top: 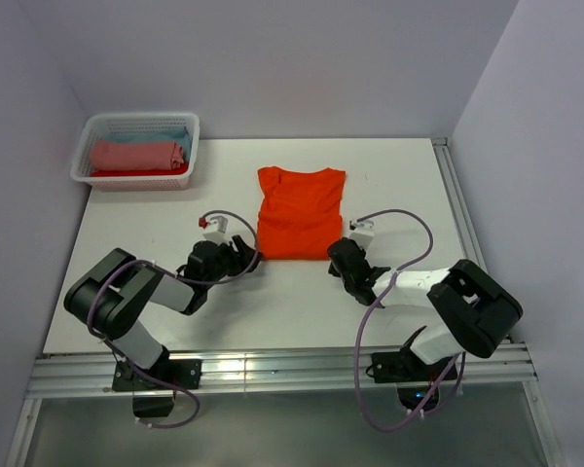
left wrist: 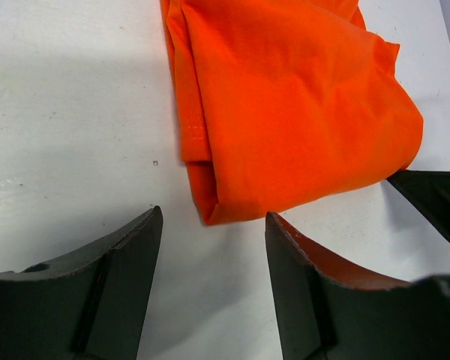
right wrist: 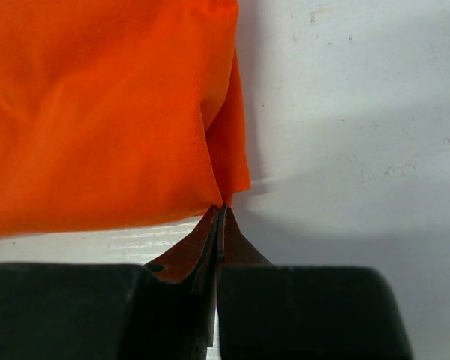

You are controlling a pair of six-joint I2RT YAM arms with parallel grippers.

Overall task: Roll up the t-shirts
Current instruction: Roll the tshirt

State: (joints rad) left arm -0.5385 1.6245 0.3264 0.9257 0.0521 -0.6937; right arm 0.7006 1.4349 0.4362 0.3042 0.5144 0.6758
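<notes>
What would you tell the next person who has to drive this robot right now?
Left gripper: open, with the near left corner of the orange t-shirt just ahead of its fingers, not gripped.
Right gripper: shut, pinching the shirt's near right corner.
Shirt: folded narrow, flat mid-table, not rolled yet.
Basket, far left corner: holds a pink roll, light blue cloth and red cloth.
To do: close the open jaws on that corner, then probably roll the shirt away from the arms.

Folded orange t-shirt, lying flat
</notes>
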